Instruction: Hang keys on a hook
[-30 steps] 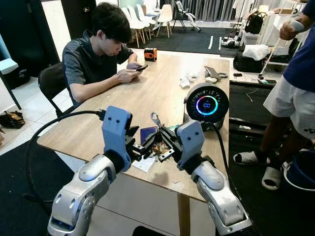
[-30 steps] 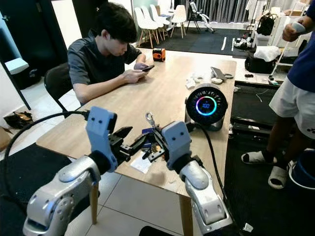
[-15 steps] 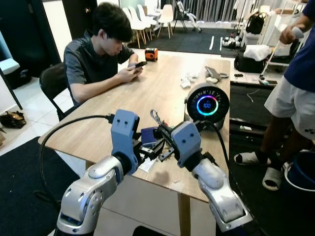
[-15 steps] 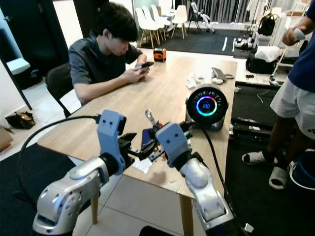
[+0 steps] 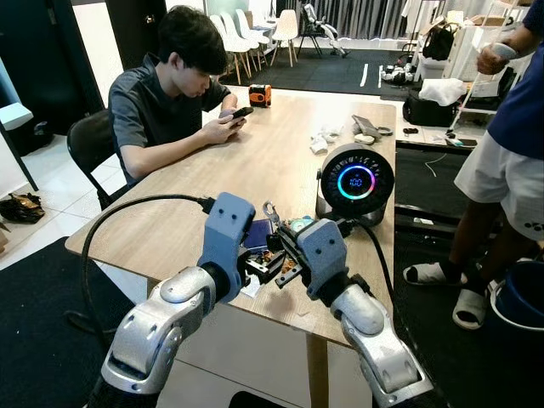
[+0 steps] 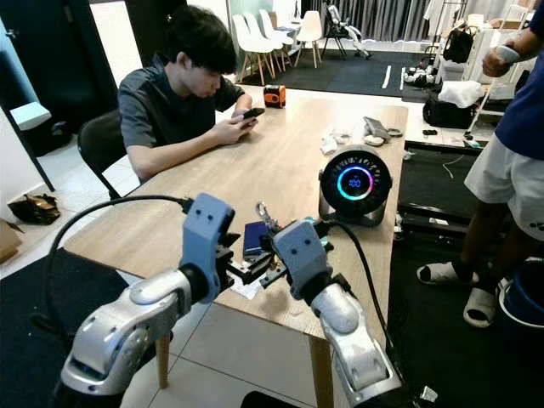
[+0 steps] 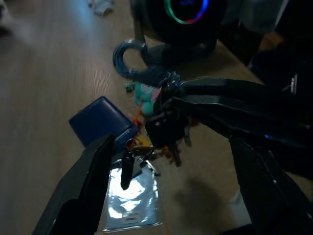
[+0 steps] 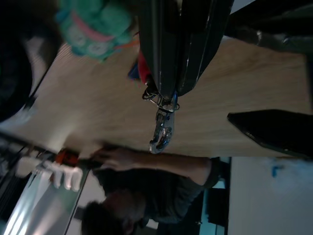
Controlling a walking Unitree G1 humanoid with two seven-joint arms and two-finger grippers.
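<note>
My right gripper (image 5: 286, 249) is shut on a bunch of keys (image 7: 165, 125) and holds it just above the table's near end. A metal carabiner (image 5: 271, 210) sticks up from the bunch, and a teal charm (image 8: 95, 28) hangs with it. My left gripper (image 5: 257, 265) is open right beside the bunch, one black finger (image 7: 93, 169) on each side of it in the left wrist view. A dark blue wallet (image 5: 257, 233) and a clear plastic sleeve (image 7: 131, 198) lie on the wood under the keys.
A round black speaker (image 5: 356, 182) with a glowing ring stands just behind my right gripper. A person (image 5: 166, 93) sits at the table's left side with a phone. Another person (image 5: 510, 144) stands on the right. An orange tape measure (image 5: 260, 93) lies at the wooden table's (image 5: 246, 161) far end.
My left arm has come down a little and turned slightly, and its open fingers flank the key bunch. The right gripper has kept the keys and shifted only slightly.
</note>
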